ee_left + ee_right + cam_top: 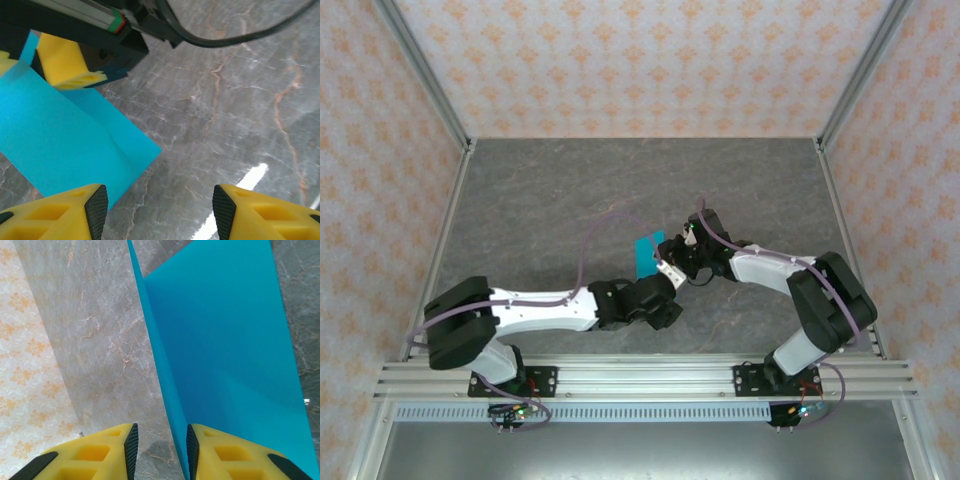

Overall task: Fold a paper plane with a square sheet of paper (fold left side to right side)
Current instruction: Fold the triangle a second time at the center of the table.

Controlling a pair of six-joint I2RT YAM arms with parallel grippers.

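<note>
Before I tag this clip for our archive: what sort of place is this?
Probably a robot lab test cell: a left arm and right arm bolted to an aluminium rail, a grey stone-look table, and patterned backdrop walls closing it in.

One square sheet of paper (225,340), one left hand (160,210), one right hand (161,447).

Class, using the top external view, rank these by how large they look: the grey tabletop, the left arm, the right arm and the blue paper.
1. grey tabletop
2. left arm and right arm: too alike to rank
3. blue paper, clearly smallest
</note>
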